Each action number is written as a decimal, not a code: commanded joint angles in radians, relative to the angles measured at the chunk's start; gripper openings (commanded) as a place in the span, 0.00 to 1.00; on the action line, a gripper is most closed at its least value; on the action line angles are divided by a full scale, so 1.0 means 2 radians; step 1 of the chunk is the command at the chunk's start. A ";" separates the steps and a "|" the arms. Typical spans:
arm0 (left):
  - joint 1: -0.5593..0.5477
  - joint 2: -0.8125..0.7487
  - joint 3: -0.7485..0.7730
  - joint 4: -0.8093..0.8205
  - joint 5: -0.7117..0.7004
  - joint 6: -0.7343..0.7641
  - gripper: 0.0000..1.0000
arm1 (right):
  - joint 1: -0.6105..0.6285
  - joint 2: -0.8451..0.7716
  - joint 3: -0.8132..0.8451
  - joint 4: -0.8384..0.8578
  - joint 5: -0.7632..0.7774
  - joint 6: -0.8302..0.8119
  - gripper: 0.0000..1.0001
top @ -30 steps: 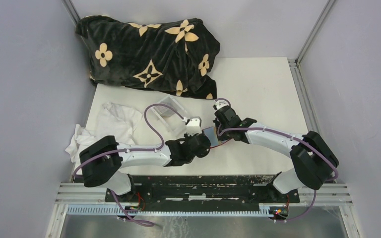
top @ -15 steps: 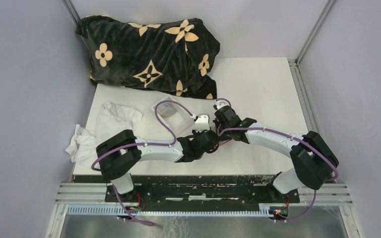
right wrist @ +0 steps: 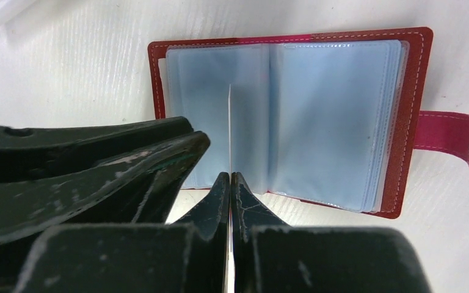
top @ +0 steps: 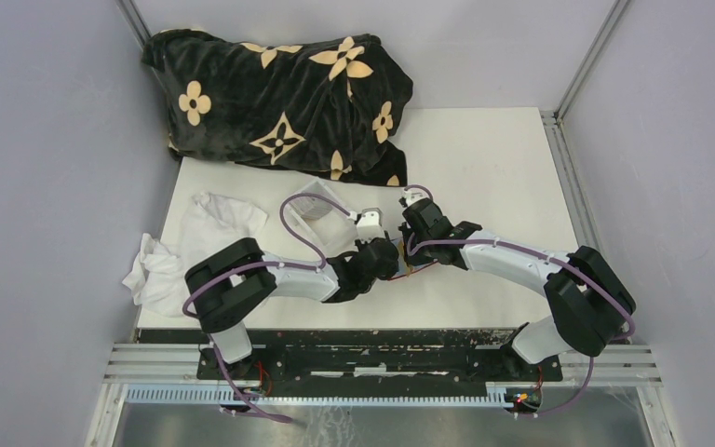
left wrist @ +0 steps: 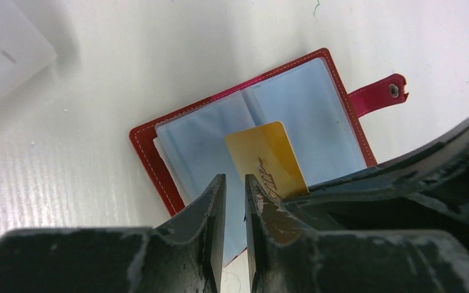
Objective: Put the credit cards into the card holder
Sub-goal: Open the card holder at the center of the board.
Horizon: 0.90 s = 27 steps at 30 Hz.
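The card holder (left wrist: 152,152) lies open on the white table, a red wallet with pale blue sleeves and its snap tab (left wrist: 378,97) to the right. My right gripper (right wrist: 230,178) is shut on a yellow-orange credit card (left wrist: 265,159), held upright over the middle sleeves and seen edge-on (right wrist: 229,128) in the right wrist view. My left gripper (left wrist: 235,183) hovers over the wallet's near edge beside the card, its jaws a narrow gap apart with nothing between them. In the top view both grippers (top: 386,256) (top: 408,251) meet over the wallet and hide most of it.
A clear plastic box (top: 321,216) stands just behind the left gripper. A crumpled white cloth (top: 195,242) lies at the left. A black blanket with tan flowers (top: 279,93) fills the far left of the table.
My left arm has swung right and forward until its gripper sits against the right one over the wallet, and its jaws have narrowed. The right arm has held still with the card.
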 commanded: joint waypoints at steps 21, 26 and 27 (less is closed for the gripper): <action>0.020 0.045 -0.038 0.014 0.016 -0.060 0.22 | -0.001 -0.049 0.032 -0.009 0.003 -0.004 0.01; 0.024 0.041 -0.045 0.008 0.014 -0.055 0.22 | -0.024 -0.053 0.033 -0.006 -0.014 -0.009 0.01; 0.026 0.040 -0.046 0.007 0.014 -0.053 0.22 | -0.031 -0.052 0.031 -0.002 -0.022 -0.009 0.01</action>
